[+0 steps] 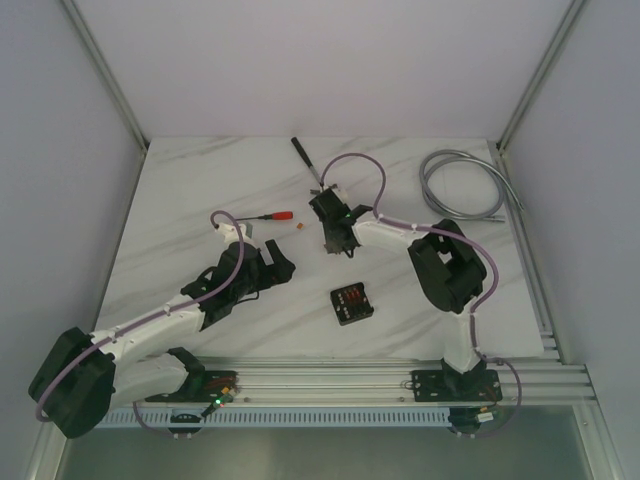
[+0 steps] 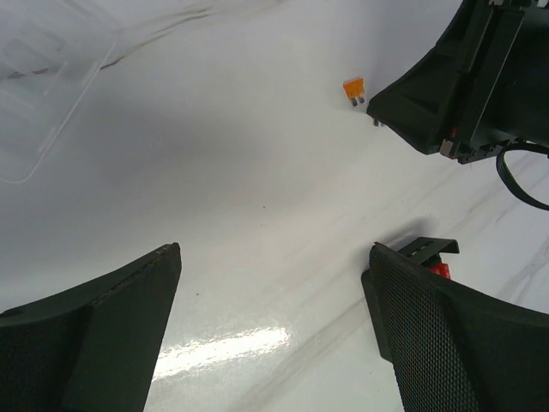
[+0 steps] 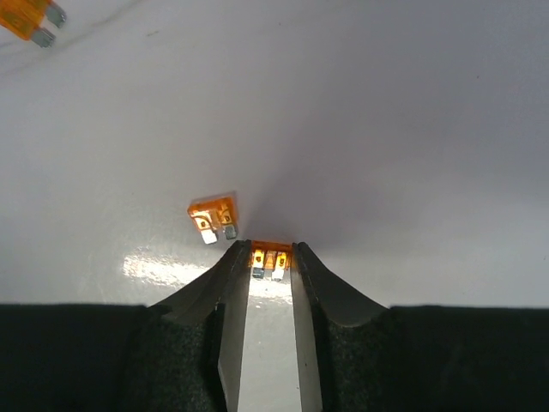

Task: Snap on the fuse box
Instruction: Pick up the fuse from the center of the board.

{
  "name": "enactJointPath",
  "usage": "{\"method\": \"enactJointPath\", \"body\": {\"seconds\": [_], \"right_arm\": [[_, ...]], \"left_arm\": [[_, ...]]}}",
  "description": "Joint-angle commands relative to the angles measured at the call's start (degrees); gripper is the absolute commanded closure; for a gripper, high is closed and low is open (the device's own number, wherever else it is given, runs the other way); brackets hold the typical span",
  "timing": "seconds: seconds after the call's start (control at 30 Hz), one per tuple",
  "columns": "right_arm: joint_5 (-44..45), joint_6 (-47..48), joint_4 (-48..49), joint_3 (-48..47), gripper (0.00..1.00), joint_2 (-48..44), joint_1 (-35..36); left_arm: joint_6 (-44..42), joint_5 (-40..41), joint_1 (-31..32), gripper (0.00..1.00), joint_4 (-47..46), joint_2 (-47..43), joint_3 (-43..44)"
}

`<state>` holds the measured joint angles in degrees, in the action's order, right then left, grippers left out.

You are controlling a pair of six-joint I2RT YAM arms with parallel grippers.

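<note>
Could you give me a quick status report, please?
Left gripper open, empty. Right gripper pinching orange fuse, second fuse beside it. Fuse box lies open, apart from both. Nothing in its way.

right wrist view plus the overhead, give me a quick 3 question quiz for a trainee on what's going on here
1. True or false: the left gripper holds the fuse box.
2. Pick one. Between the jaws of the right gripper sits: A) an orange fuse; B) a red-handled tool; C) a grey cable.
3. How many orange fuses show in the right wrist view?

Key: 1 false, its jaws are open and the box lies on the table. 2 A. 3 three.
</note>
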<state>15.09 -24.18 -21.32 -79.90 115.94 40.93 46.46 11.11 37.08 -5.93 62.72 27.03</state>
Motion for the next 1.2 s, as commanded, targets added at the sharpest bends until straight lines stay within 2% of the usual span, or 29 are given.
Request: {"method": "enactJointPath", "body": {"seconds": [0.0, 0.2, 0.37, 0.77, 1.17], "right_arm": [[1.5, 1.6, -5.4, 4.8, 0.73, -0.1, -1.5], [-1.9, 5.5, -4.7, 7.8, 0.77, -3.1, -3.4], [-3.4, 7.5, -5.5, 7.4, 0.71, -3.5, -4.0], [-5.0, -0.9, -10.3, 1.7, 0.61, 0.3, -5.9], [-5.7, -7.0, -12.8, -1.3, 0.63, 3.7, -5.9]], "left_arm": [[0.0, -0.7, -0.3, 0.0, 0.0, -0.5, -0.2], [0.0, -0.9, -0.3, 0.0, 0.1, -0.7, -0.2], [0.0, -1.1, -0.3, 0.0, 0.1, -0.9, -0.2], [-0.2, -1.2, -0.3, 0.0, 0.1, -0.8, 0.2], [-0.3, -1.8, -0.4, 0.0, 0.0, 0.3, 1.0]]}}
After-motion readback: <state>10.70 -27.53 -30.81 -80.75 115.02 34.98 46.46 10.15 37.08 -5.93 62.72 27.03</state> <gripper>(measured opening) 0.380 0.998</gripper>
